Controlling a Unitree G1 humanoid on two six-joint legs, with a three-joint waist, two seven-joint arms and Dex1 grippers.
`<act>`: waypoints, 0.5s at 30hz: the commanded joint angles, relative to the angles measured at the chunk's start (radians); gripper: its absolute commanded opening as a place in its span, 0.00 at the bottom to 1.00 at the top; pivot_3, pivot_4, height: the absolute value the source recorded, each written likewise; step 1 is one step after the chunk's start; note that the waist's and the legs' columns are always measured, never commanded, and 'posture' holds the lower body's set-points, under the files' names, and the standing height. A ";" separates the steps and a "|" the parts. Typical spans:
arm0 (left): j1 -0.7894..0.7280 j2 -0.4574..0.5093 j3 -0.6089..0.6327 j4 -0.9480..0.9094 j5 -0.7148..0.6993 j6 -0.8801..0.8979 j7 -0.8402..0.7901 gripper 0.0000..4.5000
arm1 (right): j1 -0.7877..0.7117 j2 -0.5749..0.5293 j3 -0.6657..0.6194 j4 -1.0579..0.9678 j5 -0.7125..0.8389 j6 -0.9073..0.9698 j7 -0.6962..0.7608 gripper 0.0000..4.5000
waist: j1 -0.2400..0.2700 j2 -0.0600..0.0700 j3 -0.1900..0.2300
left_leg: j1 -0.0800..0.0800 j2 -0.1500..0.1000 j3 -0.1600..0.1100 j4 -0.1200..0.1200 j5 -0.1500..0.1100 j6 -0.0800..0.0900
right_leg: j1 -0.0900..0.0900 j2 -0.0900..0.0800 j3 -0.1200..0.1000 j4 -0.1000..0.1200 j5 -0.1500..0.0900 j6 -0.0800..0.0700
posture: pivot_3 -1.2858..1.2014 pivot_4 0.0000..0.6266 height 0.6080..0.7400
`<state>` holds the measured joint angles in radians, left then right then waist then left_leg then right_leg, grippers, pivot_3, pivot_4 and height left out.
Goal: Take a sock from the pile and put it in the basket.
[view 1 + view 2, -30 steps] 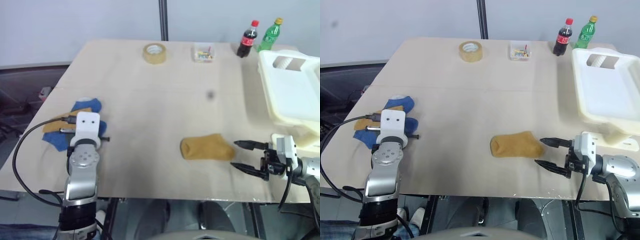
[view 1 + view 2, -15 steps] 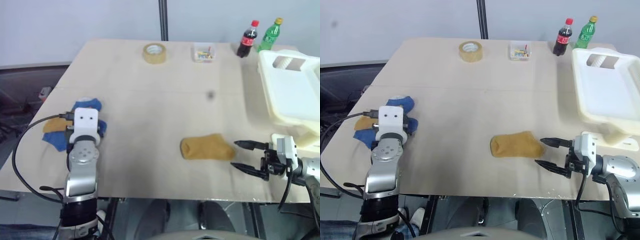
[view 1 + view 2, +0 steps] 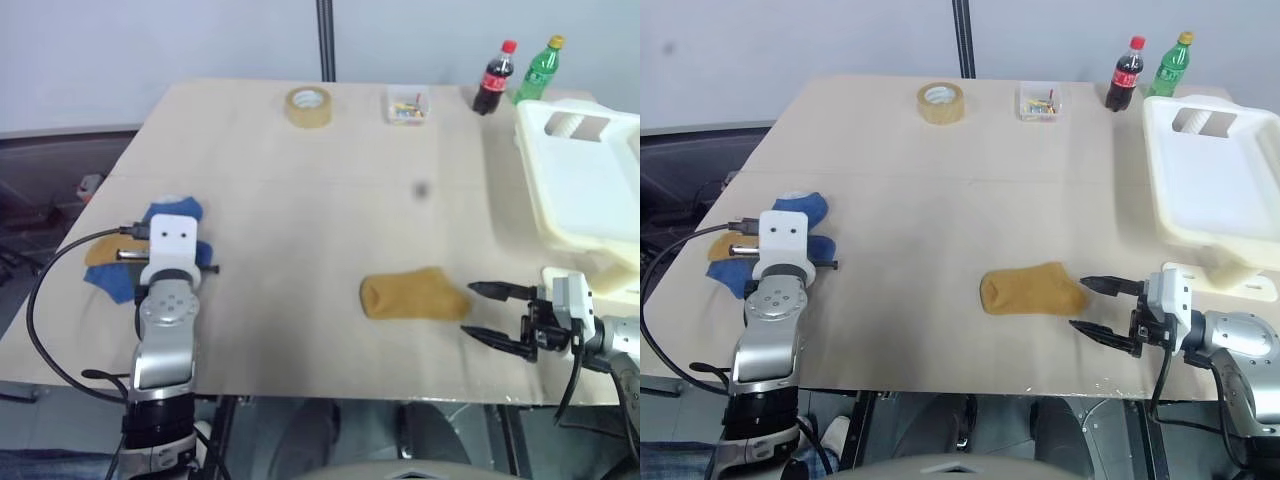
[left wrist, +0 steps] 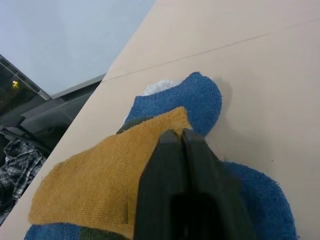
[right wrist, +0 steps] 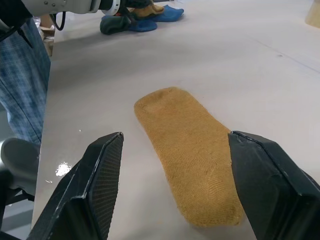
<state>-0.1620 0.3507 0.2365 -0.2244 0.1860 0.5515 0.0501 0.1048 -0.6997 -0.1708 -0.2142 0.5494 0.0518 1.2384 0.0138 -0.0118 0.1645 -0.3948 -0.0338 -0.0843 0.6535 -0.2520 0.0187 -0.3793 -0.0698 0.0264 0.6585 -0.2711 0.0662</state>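
Nearest to me, my right gripper (image 3: 1087, 306) hangs just above the near edge of the plywood table (image 3: 330, 190), its two black fingers spread wide and pointing at the toe of a lone mustard-yellow sock (image 3: 412, 294) that lies flat just beside them, untouched. Nothing on that side has shifted over the last second.

The change is on my left. My left gripper (image 4: 180, 137) opened for a moment half a second ago and has now snapped together again over the pile (image 3: 125, 258), the hand itself staying where it was. In the wrist view the fingers meet tip to tip at the edge of the pile's top mustard sock (image 4: 100, 185), with the blue socks (image 4: 192, 102) under and beyond it. I cannot tell whether any cloth is pinched between the tips; it looks more like they closed on the surface. I judge this a retried grab, and only a lift will show whether a sock comes away.

Far off on my right, the cream-white basket (image 3: 1215, 185) stands empty, well apart from the pile. Beyond lie a tape roll (image 3: 309, 106), a small clear box (image 3: 407, 105) and two bottles (image 3: 512, 74).
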 commanded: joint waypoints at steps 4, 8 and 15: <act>-0.044 -0.010 0.021 -0.049 -0.026 0.019 -0.006 0.01 | 0.000 -0.003 -0.020 -0.005 0.008 -0.025 0.002 0.77 | 0.001 0.000 0.000 | 0.000 0.000 0.000 0.000 0.000 0.000 | 0.000 0.000 0.000 0.000 0.000 0.000 | 0.52 0.24 0.99; -0.253 -0.028 -0.036 -0.079 -0.073 0.213 -0.058 0.01 | -0.008 -0.004 -0.018 0.005 0.006 -0.028 0.002 0.77 | 0.008 -0.002 0.001 | -0.001 0.000 -0.001 0.002 0.000 0.000 | 0.000 0.000 -0.002 0.001 0.000 0.000 | 0.52 0.24 0.99; -0.405 -0.214 -0.156 0.032 -0.147 0.370 -0.083 0.01 | -0.023 0.005 -0.006 0.014 0.000 -0.035 -0.003 0.77 | -0.003 0.000 0.000 | -0.002 -0.003 -0.002 0.007 0.003 -0.004 | 0.001 0.000 -0.002 0.002 0.000 0.001 | 0.52 0.24 0.99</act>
<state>-0.5508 0.1654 0.1084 -0.2030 0.0684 0.8832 -0.0213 0.0902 -0.6986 -0.1679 -0.1847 0.5465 0.0330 1.2368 0.0104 -0.0122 0.1645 -0.3973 -0.0366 -0.0865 0.6606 -0.2495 0.0147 -0.3784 -0.0693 0.0244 0.6609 -0.2716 0.0675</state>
